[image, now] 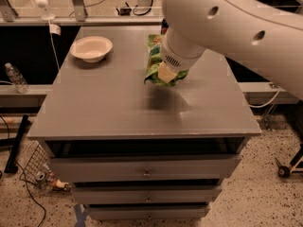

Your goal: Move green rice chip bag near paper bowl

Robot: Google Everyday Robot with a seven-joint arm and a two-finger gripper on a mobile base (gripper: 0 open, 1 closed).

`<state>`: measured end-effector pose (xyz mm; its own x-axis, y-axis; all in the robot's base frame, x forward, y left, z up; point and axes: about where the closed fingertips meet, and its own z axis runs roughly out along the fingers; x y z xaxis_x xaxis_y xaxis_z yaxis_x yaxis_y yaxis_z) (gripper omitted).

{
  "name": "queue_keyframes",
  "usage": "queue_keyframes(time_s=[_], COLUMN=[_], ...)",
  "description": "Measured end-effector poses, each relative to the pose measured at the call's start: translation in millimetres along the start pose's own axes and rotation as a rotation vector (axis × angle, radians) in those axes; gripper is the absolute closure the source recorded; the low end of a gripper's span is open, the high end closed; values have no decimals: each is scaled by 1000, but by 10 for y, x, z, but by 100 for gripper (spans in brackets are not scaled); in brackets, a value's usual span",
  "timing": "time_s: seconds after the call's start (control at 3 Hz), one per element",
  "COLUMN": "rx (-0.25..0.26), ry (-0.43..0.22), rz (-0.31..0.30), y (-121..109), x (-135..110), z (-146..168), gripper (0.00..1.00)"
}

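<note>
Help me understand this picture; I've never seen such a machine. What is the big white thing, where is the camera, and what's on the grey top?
The big white shape is a robot's arm, reaching in from the picture's right. One camera looks down on the scene from above; where it is mounted does not show. At the arm's end is a pincer that clamps things. It is shut on the green rice chip bag, which hangs just above the grey cabinet top and casts a shadow on it. At the top's far left corner sits an empty paper bowl, apart from the bag. The job is to set the bag near that bowl.
</note>
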<state>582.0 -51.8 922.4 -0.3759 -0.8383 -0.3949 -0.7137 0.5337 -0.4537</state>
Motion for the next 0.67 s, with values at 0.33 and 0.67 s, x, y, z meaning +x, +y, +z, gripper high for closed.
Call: queue_keyframes(time_s=[0.33, 0.67], rx=[-23, -58], ry=[0, -1], rz=[-44, -115], y=[44, 79], x=[-139, -393], z=[88, 250], gripper=[100, 100])
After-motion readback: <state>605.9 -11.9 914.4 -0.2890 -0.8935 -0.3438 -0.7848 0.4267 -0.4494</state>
